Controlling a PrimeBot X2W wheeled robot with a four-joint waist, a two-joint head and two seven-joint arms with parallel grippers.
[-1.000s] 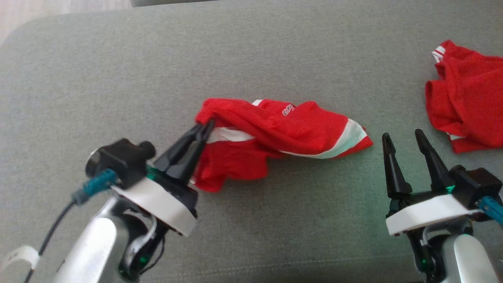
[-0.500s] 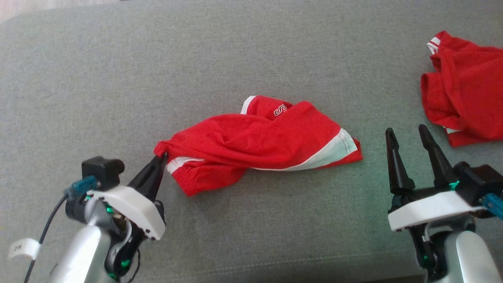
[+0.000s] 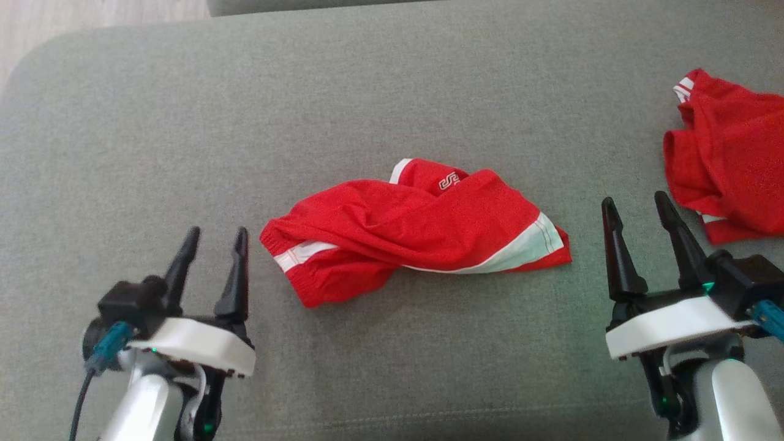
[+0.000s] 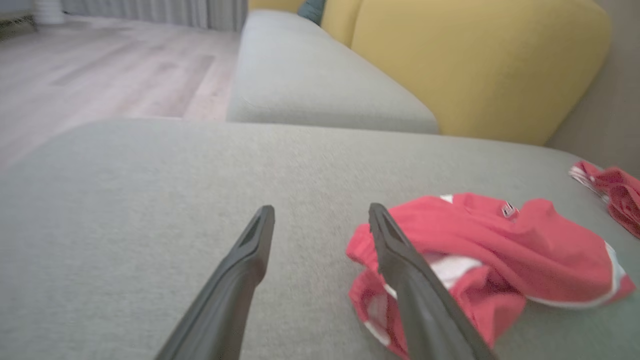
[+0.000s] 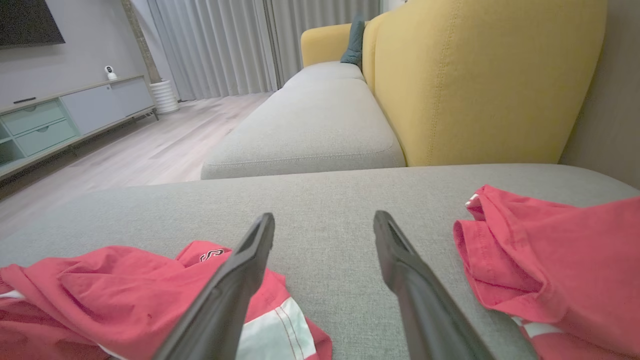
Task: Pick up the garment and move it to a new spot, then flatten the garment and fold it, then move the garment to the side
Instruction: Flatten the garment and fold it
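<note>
A crumpled red garment (image 3: 416, 229) with white bands lies bunched in the middle of the grey cushion (image 3: 367, 104); it shows too in the left wrist view (image 4: 500, 250) and the right wrist view (image 5: 125, 290). My left gripper (image 3: 215, 236) stands open just left of the garment's left end, a small gap away, holding nothing. My right gripper (image 3: 634, 203) stands open to the right of the garment, between it and a second red piece, also empty.
A second red garment (image 3: 729, 159) lies heaped at the cushion's far right edge. Yellow sofa backs (image 5: 480, 75) and another grey seat (image 5: 310, 125) stand beyond the cushion. Wood floor (image 4: 100, 75) lies past the cushion's left edge.
My left gripper dragged the garment's left end leftward and toward me, then opened and let it go. The garment now rests loose on the cushion. The right gripper stayed still.
</note>
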